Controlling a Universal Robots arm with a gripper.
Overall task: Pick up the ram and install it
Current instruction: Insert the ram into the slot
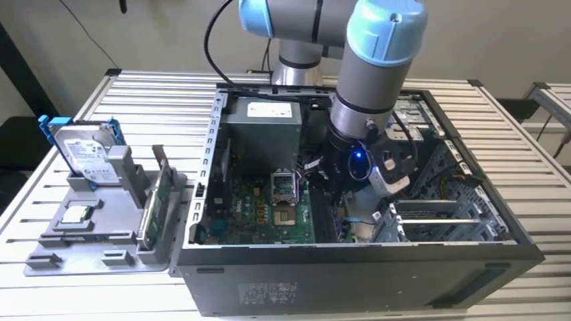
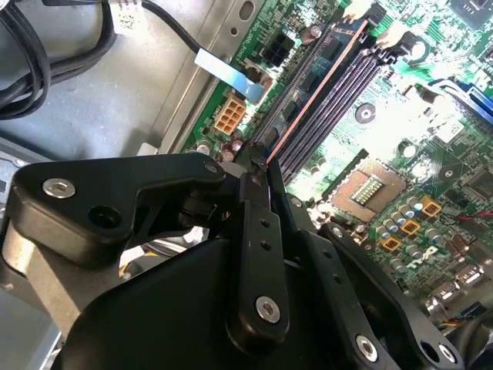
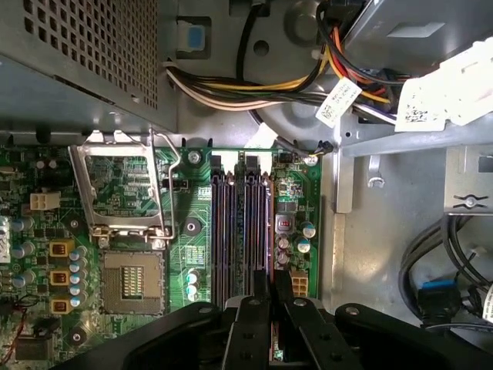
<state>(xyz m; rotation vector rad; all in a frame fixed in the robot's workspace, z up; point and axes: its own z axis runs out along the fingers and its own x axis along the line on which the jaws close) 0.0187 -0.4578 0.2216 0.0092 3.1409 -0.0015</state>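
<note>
The gripper is down inside the open computer case, its black fingers drawn close together around the end of the ram. In the second wrist view the ram runs straight out from the fingertips as a thin edge-on strip with a coppery-orange rim, standing in line with the dark memory slots of the motherboard. Whether it is fully seated in its slot cannot be told. In the first wrist view the gripper has its fingertips just over the near end of the memory slots, the two fingers narrow with only a slim gap between them.

Beyond the fingertips and to one side of the slots lies the open processor socket with its raised metal frame. Farther off from the hand, a bundle of coloured cables crosses the case floor beside the perforated power supply.

In the exterior view the arm reaches down into the case, and outside the case, well away from the gripper towards the exterior view's left, a grey holder tray carries a hard drive in a blue frame and an upright green card.
</note>
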